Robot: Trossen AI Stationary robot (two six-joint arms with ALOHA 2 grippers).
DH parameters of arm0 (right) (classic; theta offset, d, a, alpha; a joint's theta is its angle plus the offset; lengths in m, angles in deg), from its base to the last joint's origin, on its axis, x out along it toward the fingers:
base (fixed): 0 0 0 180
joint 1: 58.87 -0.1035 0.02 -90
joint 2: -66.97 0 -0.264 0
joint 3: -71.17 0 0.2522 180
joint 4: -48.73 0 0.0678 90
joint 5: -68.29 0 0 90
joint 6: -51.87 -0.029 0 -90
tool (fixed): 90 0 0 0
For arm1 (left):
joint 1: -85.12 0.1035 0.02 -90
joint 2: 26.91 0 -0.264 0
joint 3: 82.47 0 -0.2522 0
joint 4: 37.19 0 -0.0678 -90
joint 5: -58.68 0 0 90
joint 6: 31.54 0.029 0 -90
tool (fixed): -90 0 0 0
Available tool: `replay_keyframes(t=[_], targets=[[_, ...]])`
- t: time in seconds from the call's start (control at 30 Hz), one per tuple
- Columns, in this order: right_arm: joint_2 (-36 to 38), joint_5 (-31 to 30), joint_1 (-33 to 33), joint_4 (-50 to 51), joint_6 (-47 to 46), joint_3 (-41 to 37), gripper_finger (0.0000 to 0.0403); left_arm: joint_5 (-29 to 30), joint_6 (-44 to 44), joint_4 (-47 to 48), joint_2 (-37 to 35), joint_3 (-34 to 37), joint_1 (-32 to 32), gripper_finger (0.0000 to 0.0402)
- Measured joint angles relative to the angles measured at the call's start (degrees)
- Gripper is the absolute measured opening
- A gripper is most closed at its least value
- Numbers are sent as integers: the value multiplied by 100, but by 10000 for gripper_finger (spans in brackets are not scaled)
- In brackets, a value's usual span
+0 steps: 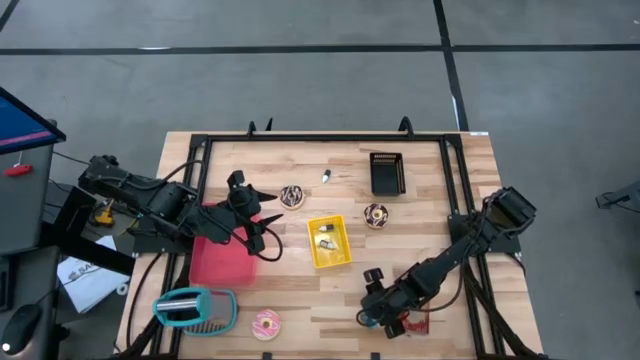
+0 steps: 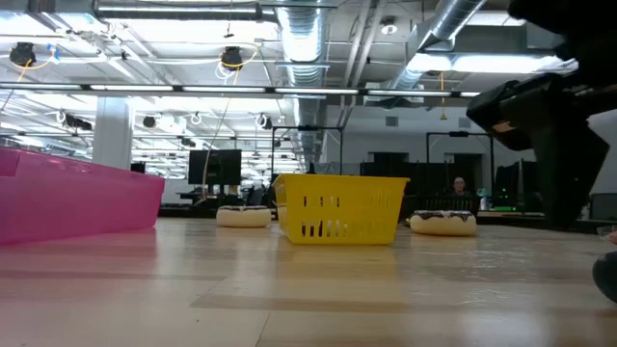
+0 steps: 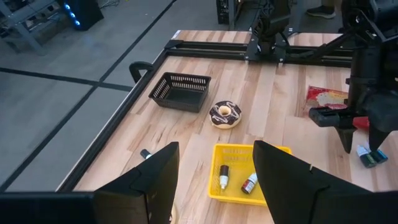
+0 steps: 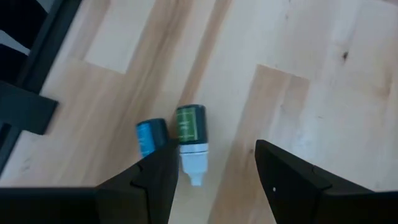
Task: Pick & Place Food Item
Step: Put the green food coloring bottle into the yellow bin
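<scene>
My right gripper [image 1: 371, 298] hangs open near the table's front right, pointing steeply down. Under it lie two small bottles, a green one with a white cap [image 4: 189, 135] and a blue one [image 4: 151, 135], side by side on the wood; the fingers [image 4: 155, 180] stand above them, touching neither. My left gripper [image 1: 268, 236] is open in the air over the pink tray's [image 1: 222, 262] far right corner. It faces the yellow basket [image 3: 249, 180], which holds two small bottles. Donuts lie flat on the table: two chocolate ones [image 1: 292, 196] [image 1: 376, 215] and a pink one [image 1: 266, 324].
A black basket [image 1: 386, 172] stands at the far right. A teal appliance [image 1: 195, 308] sits at the near left. A red packet [image 1: 416, 322] lies beside the right gripper. One small bottle [image 1: 327, 177] lies at the far middle. A black frame [image 1: 455, 180] borders the table.
</scene>
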Motion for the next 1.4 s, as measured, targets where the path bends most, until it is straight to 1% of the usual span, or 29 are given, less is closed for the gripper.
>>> replay_keyframes(t=[0.2,0.4,0.6,0.7,0.87,0.97,1.1,1.3,1.4], targets=[[0,-163,-135,-87,114,72,203,0,26,2,0,0,0,199],[-7,-284,7,-41,176,68,203,0,33,4,0,0,0,199],[-2,-147,43,-33,218,-21,203,0,44,4,0,0,0,199],[128,-144,44,319,229,204,203,0,46,4,0,0,0,199],[394,-200,44,306,342,629,203,0,157,-8,0,0,0,199],[227,-225,45,173,417,545,203,0,172,-38,0,0,0,199],[-153,-49,53,294,371,452,203,0,181,-39,0,0,0,199],[-196,-30,-4,205,473,474,203,0,181,-42,0,0,0,199],[-63,-13,47,305,361,477,203,0,179,-44,0,0,0,199]])
